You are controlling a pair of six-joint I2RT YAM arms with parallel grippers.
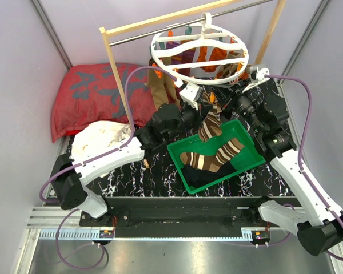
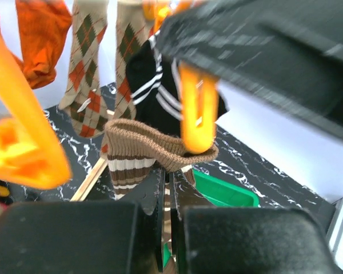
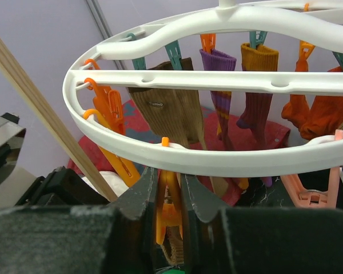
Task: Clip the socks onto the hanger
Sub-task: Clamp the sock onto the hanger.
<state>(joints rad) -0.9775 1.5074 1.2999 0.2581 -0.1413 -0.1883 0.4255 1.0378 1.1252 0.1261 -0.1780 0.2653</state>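
1. The left hand (image 2: 167, 191) was clenched on the striped sock (image 2: 128, 165), with a thin fold of brown-and-cream fabric pinched between its two fingers just below the cuff.
2. Above that grip the sock's open cuff rose to an orange clip (image 2: 197, 111). The clip's lower tip met the cuff's rim, but whether it had bitten the fabric could not be told.
3. The right hand (image 3: 168, 188) was closed on that same clip, one finger pressed against each side, directly under the near rim of the hanger (image 3: 246, 164).
4. The hanger hung by its hook from the metal rod of a pale wooden frame (image 1: 117, 80), above the far edge of the surface (image 1: 143, 177) near its middle.
5. Other socks were already clipped around the ring: argyle socks (image 2: 86, 63), an orange sock (image 2: 43, 40), a black sock with white stripes (image 2: 148, 77), a purple sock (image 3: 220, 85) and a brown ribbed sock (image 3: 171, 108).
6. In the top view the striped sock draped down from the two hands, its lower end over the far wall of a green bin (image 1: 177, 168).
7. The bin sat right of the surface's middle, towards the near edge, and held a second striped sock (image 1: 217, 157) on top of a dark one.
8. A red pillow (image 1: 91, 94) filled the far left corner, with a white cloth (image 1: 106, 137) touching its near side.
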